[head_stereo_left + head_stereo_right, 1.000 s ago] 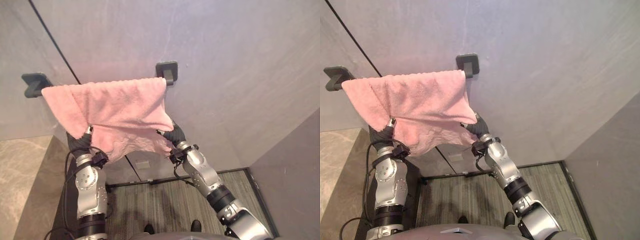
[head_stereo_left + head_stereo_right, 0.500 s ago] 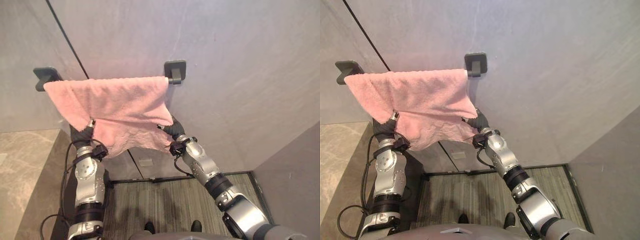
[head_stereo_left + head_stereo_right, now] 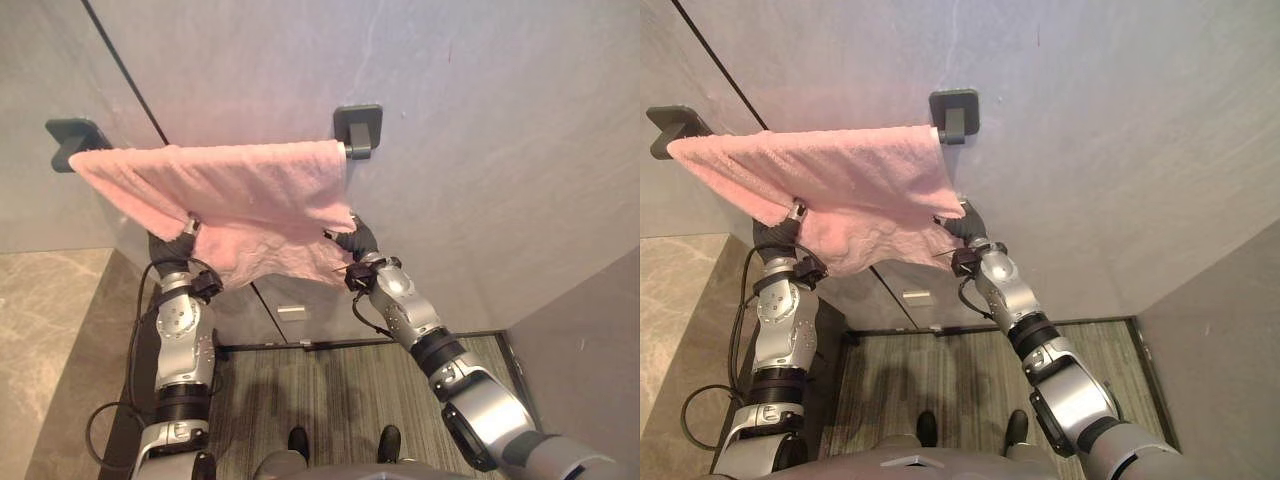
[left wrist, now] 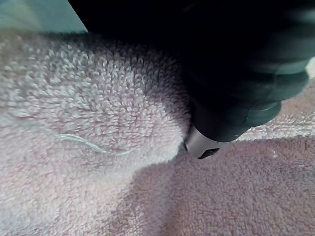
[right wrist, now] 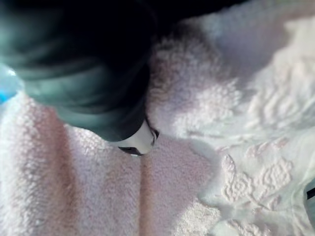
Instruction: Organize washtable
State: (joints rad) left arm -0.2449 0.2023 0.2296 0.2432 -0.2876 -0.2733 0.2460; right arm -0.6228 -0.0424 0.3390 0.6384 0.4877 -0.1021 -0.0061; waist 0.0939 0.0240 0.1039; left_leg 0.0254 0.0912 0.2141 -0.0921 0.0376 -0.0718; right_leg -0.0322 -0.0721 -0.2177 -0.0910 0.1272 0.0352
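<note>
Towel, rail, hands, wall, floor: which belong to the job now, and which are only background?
Job: pink towel, draped between the dark rail brackets; left hand and right hand, both at its hanging part.
Background: grey wall; striped floor; beige stone surface.

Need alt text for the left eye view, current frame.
A pink towel hangs spread between two dark brackets on a grey wall. From below, the robot's left hand and right hand reach up to the towel's lower edge, one at each end.
</note>
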